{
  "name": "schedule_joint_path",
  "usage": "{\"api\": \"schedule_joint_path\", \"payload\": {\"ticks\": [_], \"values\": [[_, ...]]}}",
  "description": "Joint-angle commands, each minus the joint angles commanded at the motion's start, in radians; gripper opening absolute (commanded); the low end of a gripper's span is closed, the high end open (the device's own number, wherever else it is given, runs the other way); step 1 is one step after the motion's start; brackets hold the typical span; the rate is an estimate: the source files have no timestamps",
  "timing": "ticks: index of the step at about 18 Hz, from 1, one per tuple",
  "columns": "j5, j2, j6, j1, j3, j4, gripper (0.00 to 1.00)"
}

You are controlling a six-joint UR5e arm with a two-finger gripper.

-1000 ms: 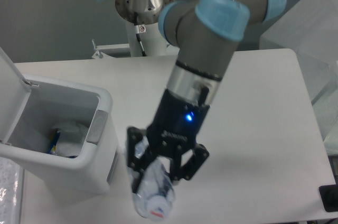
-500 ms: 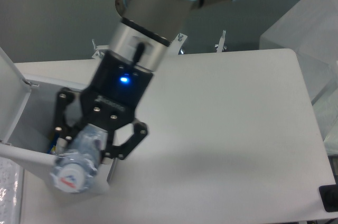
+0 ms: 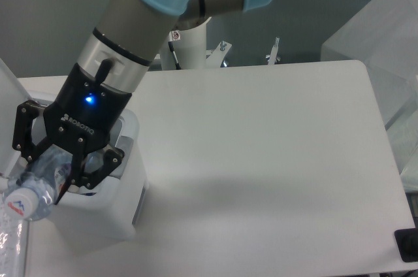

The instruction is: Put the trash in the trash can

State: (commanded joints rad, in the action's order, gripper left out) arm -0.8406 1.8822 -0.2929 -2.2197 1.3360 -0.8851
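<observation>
My gripper (image 3: pixel 55 166) is closed on the bottle (image 3: pixel 34 185); the jaws clamp its clear body from both sides. The bottle is tilted, with its capped end pointing toward 7 o'clock and lying lowest in the view, near the left edge. A faint label with red and blue marks shows at that end.

My gripper and the bottle are positioned over the trash can (image 3: pixel 124 192), at 9 o'clock on the desk (image 3: pixel 261 159). The trash can is white and boxy. Its lid (image 3: pixel 8 74) stands raised at the far left of the view. A grey panel (image 3: pixel 126 143) sits on the rim at the right side of the opening, just beside my right finger. My wrist and gripper body cover most of the opening, so I cannot tell what lies inside. A blue indicator light (image 3: pixel 87 100) is lit on the gripper body.

The remaining desk surface extends white toward 3 o'clock.
</observation>
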Motion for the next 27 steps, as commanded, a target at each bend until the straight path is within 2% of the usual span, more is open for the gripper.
{"api": "schedule_joint_path", "payload": {"ticks": [2, 3, 6, 7, 12, 14, 19, 27], "values": [[0.000, -0.005, -0.028, 0.002, 0.015, 0.002, 0.58], [0.000, -0.005, -0.035, 0.003, 0.017, 0.003, 0.63], [-0.008, -0.005, -0.075, 0.002, 0.022, 0.005, 0.98], [-0.009, -0.006, -0.086, 0.002, 0.032, 0.005, 1.00], [-0.009, -0.009, -0.097, -0.005, 0.064, 0.003, 1.00], [-0.009, -0.009, -0.115, -0.029, 0.071, 0.003, 1.00], [-0.009, -0.006, -0.160, -0.168, 0.057, 0.003, 1.00], [-0.011, 0.014, -0.301, -0.360, 0.084, 0.000, 1.00]]}}
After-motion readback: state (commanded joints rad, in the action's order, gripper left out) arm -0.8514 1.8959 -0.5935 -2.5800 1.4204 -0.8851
